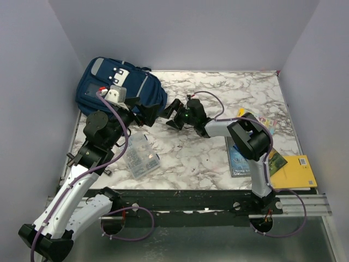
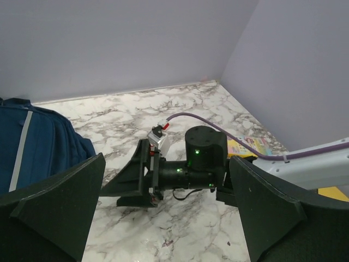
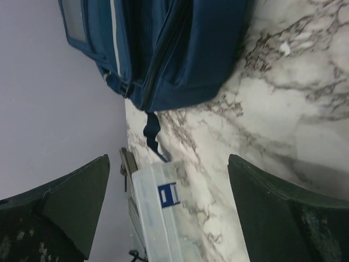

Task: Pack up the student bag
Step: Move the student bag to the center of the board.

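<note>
Student bag partly behind left arm, probably zipped; left fingers, right fingers spread, empty.

Navy student bag; white-grey marbled table

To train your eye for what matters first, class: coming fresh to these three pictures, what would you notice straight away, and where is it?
The navy student bag stands out first, lying at the far left corner of the marble table. Next comes the right claw, open at mid-table just beside the bag and facing it. A clear plastic box lies by the left arm, and books sit at the near right edge.
</note>
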Available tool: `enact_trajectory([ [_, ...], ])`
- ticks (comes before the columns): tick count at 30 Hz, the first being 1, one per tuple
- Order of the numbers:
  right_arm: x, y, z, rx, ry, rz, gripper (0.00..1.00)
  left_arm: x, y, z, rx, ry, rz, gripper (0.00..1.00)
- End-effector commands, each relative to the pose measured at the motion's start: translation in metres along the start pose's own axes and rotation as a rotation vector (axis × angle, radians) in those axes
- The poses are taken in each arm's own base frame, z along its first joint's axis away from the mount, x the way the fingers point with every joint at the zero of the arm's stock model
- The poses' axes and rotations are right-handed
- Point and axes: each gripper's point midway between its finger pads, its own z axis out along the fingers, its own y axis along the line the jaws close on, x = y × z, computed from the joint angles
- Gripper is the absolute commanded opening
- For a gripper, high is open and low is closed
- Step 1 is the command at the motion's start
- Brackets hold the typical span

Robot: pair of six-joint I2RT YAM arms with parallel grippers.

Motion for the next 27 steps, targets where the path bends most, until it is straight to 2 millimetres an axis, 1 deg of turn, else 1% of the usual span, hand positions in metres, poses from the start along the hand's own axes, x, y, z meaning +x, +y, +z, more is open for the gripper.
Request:
enact_trajectory([
  [1,-0.025,-0.012,0.029,0.007,-0.101,0.036,0.91,-0.01,-0.014,-0.003,0.047,-0.007,-0.005,0.99],
  [6,-0.032,-0.032,0.06,0.055,-0.108,0.043,0.87,-0.012,-0.012,-0.005,0.036,-0.012,0.006,0.99],
  [7,-0.035,-0.032,0.065,0.052,-0.111,0.041,0.86,-0.012,-0.013,-0.005,0.035,-0.013,0.009,0.99],
  [8,-0.036,-0.037,0.069,0.064,-0.115,0.043,0.86,-0.012,-0.013,-0.005,0.036,-0.014,0.012,0.99],
  [14,-0.051,-0.048,0.086,0.115,-0.172,0.043,0.85,-0.011,-0.013,-0.004,0.032,-0.004,0.021,0.99],
  [15,-0.051,-0.052,0.088,0.13,-0.174,0.046,0.85,-0.011,-0.013,-0.004,0.031,-0.004,0.022,0.99],
  [19,-0.057,-0.057,0.099,0.145,-0.187,0.057,0.83,-0.008,-0.011,-0.002,0.02,0.005,0.024,0.99],
  [20,-0.057,-0.057,0.102,0.142,-0.187,0.068,0.8,-0.008,-0.011,-0.002,0.022,0.008,0.022,0.99],
  [23,-0.056,-0.055,0.108,0.108,-0.177,0.102,0.67,-0.007,-0.01,-0.002,0.017,0.009,0.021,0.99],
  [24,-0.057,-0.054,0.109,0.102,-0.181,0.112,0.61,-0.006,-0.008,-0.001,0.009,0.011,0.023,0.99],
  [26,-0.063,-0.049,0.107,0.084,-0.208,0.123,0.45,-0.005,-0.007,0.0,0.001,0.015,0.023,0.99],
  [27,-0.066,-0.047,0.104,0.076,-0.223,0.132,0.4,-0.005,-0.007,0.0,0.002,0.015,0.021,0.99],
])
